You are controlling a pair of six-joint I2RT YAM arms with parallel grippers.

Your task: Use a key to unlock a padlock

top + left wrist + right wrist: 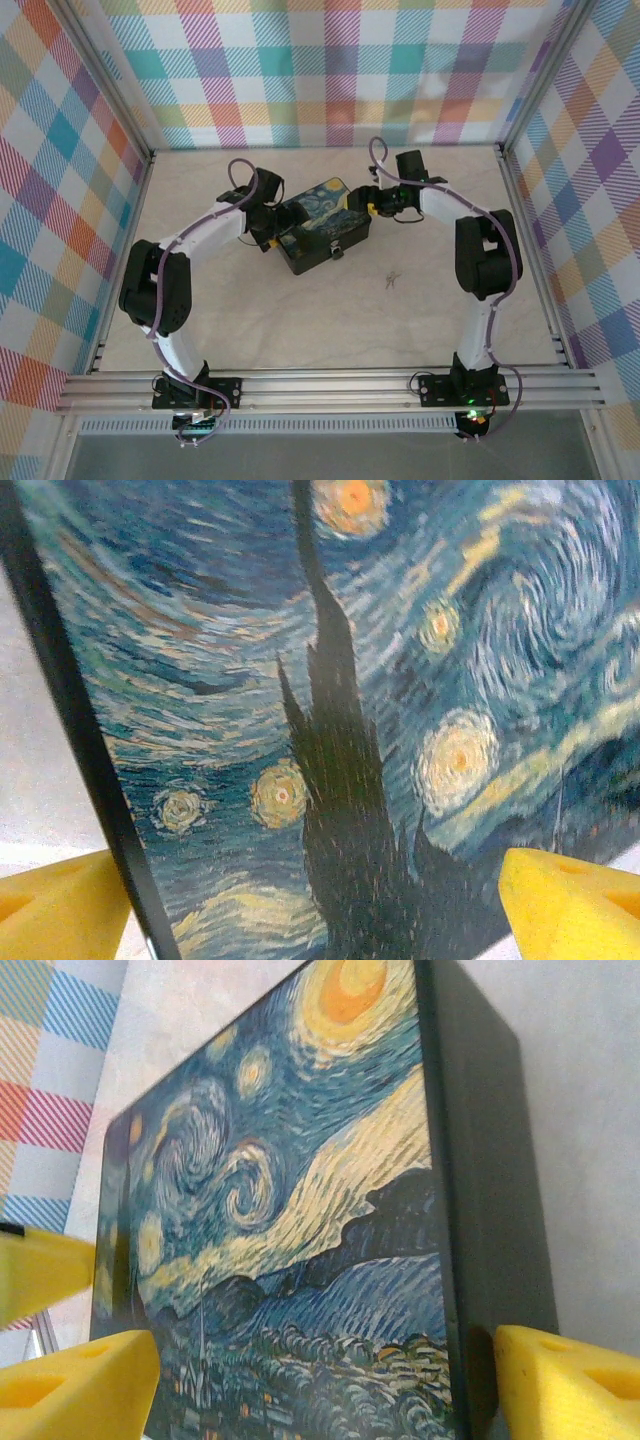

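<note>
Padlock (338, 252) sat as a tiny silvery bit at the front latch of the tin (318, 232), mid-table. Key (391, 281), thin and metal, lay loose on the table nearby, apart from both arms. Left claw (262, 222) and right claw (372, 203) flanked the tin's ends.

Left wrist: yellow wedge fingers (60, 905) spread wide astride the glossy swirl-printed lid; gripping or not, couldn't tell.

Right wrist: same, fingers (570, 1390) beside the black side wall, contact unclear.

Looked like bracing the tin. Next, I'd guess, a fine pinch on the key.

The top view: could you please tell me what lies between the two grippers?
The swirl-printed tin lies between the left gripper and the right gripper, as the top view shows.
</note>
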